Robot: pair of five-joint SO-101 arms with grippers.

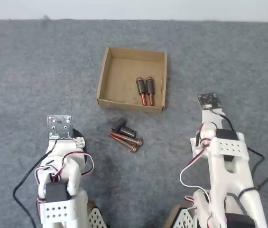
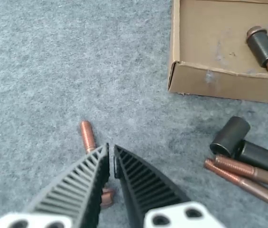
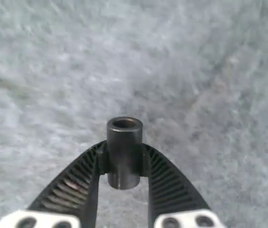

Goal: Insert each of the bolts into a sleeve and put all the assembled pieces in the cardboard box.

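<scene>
We see the right gripper clamped on a dark sleeve, open bore facing the wrist camera, over bare carpet. The left gripper has its fingers almost together with nothing visible between them. One bolt lies on the carpet beneath it (partly hidden by a finger). Two more sleeves and two bolts sit touching in a small heap just beside the cardboard box, on the arms' side. Two assembled pieces lie side by side inside the box, near its right wall.
</scene>
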